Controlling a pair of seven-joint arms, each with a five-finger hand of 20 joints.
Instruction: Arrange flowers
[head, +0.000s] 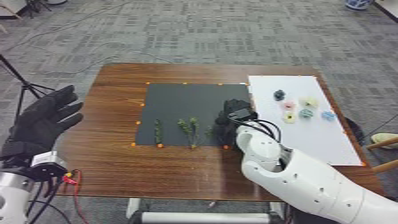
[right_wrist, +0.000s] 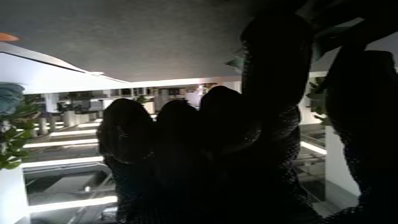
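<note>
The right hand (head: 236, 110) was over the right-hand part of the black mat (head: 182, 97), close to the white board. How far it was open could not be told, nor whether it had hold of anything, though a blue-green scrap (right_wrist: 237, 61) showed beside the glove in the right wrist view.

A partly hidden green sprig (head: 210, 132) showed just beside that hand. The step in hand looked to be setting a piece on the mat in line with the greenery. Done well, it called for a low, level approach, a light hold near the stem's base, and a release only once the piece lay flat; the palm needed to keep off the leaves, which could easily be dragged askew.

Farther left on the mat lay a forked sprig (head: 189, 131), then a slim upright one (head: 158, 132), well apart and worth matching for spacing. On the board, the flower heads (head: 308, 102) lay in a loose cluster, soft enough to want a gentle pinch. The left hand (head: 40, 120) was open, fingers apart, by the table's (head: 107, 165) left edge.
</note>
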